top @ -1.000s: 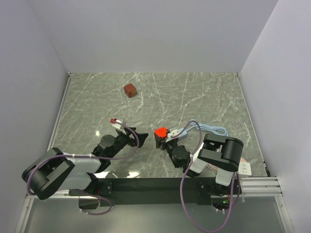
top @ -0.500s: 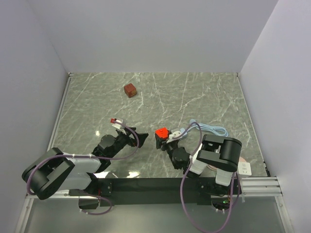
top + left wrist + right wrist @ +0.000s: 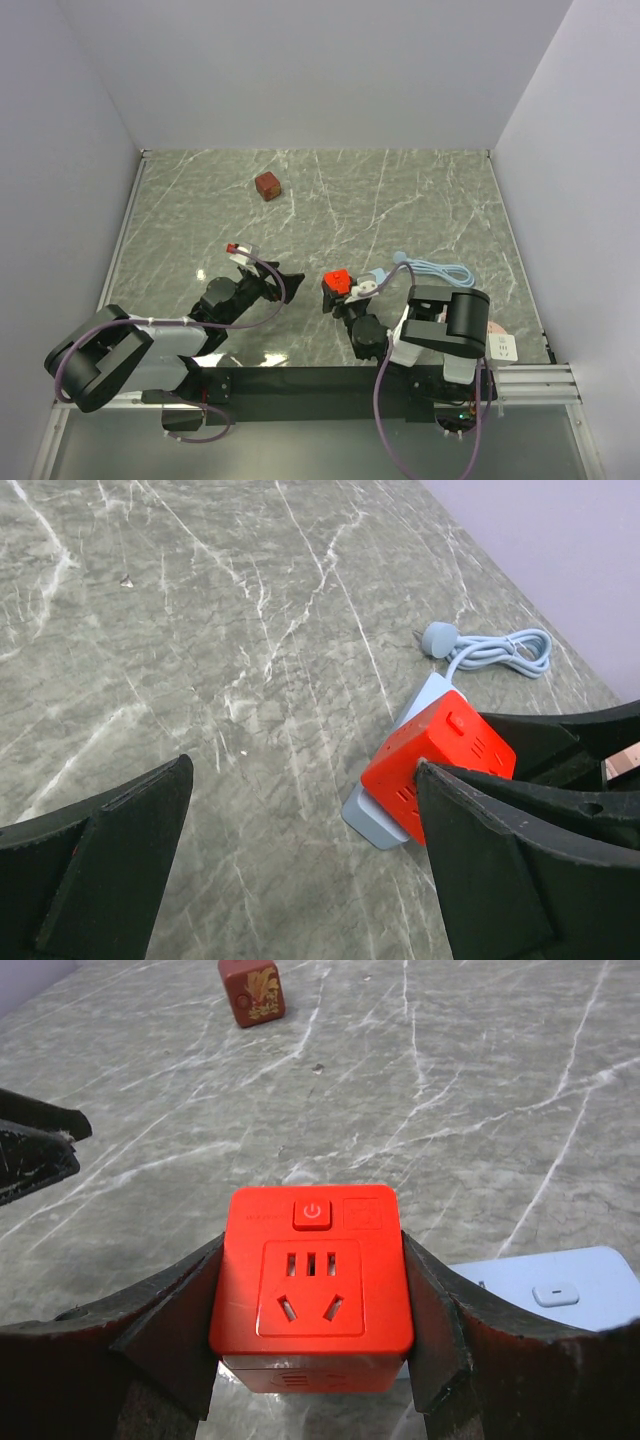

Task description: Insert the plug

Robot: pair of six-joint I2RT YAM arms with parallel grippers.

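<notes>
The bright red plug (image 3: pixel 312 1275) is gripped between my right gripper's (image 3: pixel 312 1260) fingers, socket face toward the wrist camera. In the top view the plug (image 3: pixel 337 281) sits just ahead of the right gripper (image 3: pixel 340 297). In the left wrist view the plug (image 3: pixel 437 765) lies tilted over the end of the light blue power strip (image 3: pixel 378 817); I cannot tell whether its pins are in. The strip also shows at the right of the right wrist view (image 3: pixel 555 1280). My left gripper (image 3: pixel 278 279) is open and empty, left of the plug.
A darker brownish-red cube (image 3: pixel 267 185) stands far back on the marble table (image 3: pixel 400 200), also in the right wrist view (image 3: pixel 251 992). The strip's pale blue cable (image 3: pixel 440 270) coils to the right. A small white item (image 3: pixel 505 347) lies at the near right edge.
My right gripper, holding the plug, has shifted slightly nearer and to the right, and the strip's cable has shifted with it. The left arm has not moved.
</notes>
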